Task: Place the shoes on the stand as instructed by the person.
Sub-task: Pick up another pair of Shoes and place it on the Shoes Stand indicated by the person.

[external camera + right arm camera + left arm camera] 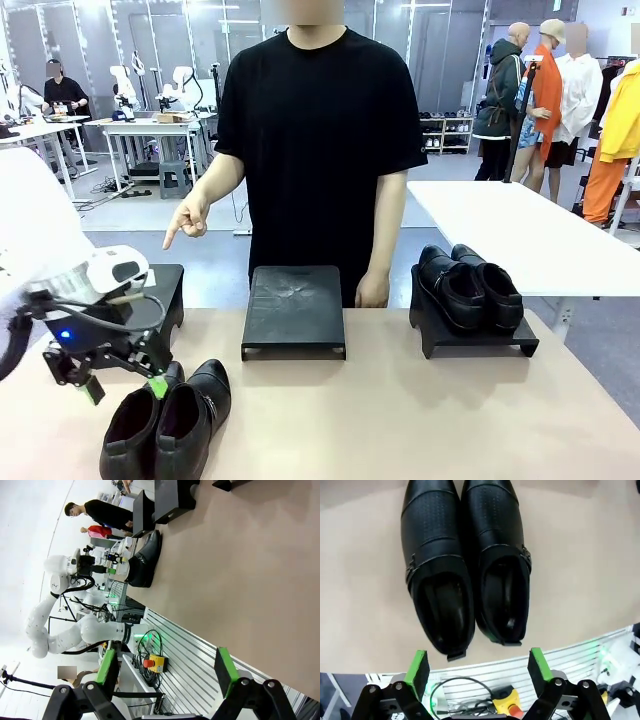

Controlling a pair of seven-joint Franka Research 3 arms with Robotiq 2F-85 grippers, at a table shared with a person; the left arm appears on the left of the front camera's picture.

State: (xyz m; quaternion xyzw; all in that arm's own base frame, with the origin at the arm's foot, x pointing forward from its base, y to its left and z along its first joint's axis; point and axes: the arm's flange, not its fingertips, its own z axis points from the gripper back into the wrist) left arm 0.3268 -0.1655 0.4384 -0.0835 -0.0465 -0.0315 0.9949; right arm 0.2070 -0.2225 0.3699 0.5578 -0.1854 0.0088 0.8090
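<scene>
Glossy black leather dress shoes (170, 420) lie front-left of the black middle stand (293, 310); the left gripper (127, 388) hovers at their heels, jaws wide; the right gripper (165, 665) gapes wide; a second pair (470, 285) sits right of that stand; behind-left of it, the person's hand (188, 218) points downward.

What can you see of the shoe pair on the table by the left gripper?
The shoe pair is glossy black leather by its look, with rounded toes, perforated front panels, a small side buckle each and heel tabs. The insides are dark. Both shoes stand upright on the beige table, side by side and touching, toes toward the far side. The left gripper hangs open behind the heels, apart from them in the wrist view.
</scene>
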